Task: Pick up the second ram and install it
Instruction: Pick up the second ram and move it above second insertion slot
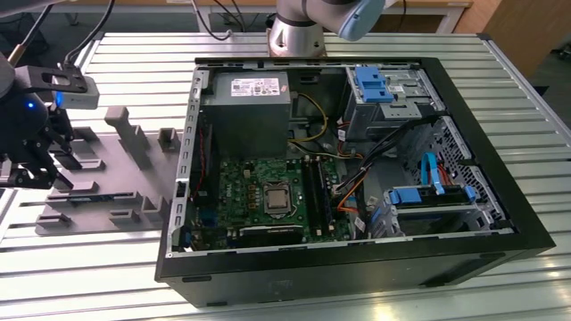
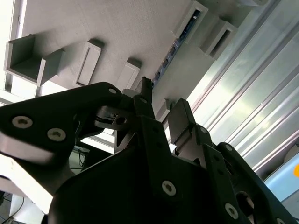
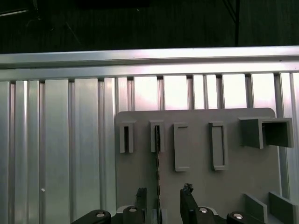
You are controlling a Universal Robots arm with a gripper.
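1. Step in hand, as I judge it, is the pick-up. Your black two-fingered gripper hangs at the exterior view's left, over the flat grey fixture plate and well apart from the computer
2. The second ram, a long thin blue-green circuit-board stick, stands on edge in a narrow pocket of that plate. In both wrist views the stick runs toward the gap between the jaws
3. The fingers are spread, one on each side of the stick, and nothing is clamped. In the first wrist view the stick lies nearer one finger than the other
4. To my eye the grasp calls for centring on the stick, so that the pads meet its flat faces, and then a straight pull out of the pocket
5. Watch the neighbouring rectangular pockets and the upright grey blocks on the plate, which sit close enough to catch a finger
6. The long black slots of the green motherboard lie mid-frame in the exterior view, inside the open black tower case
7. A bundle of orange and black cables hangs just beside the slots on the exterior view's right, with the grey power-supply box above. I judge they could crowd your way in
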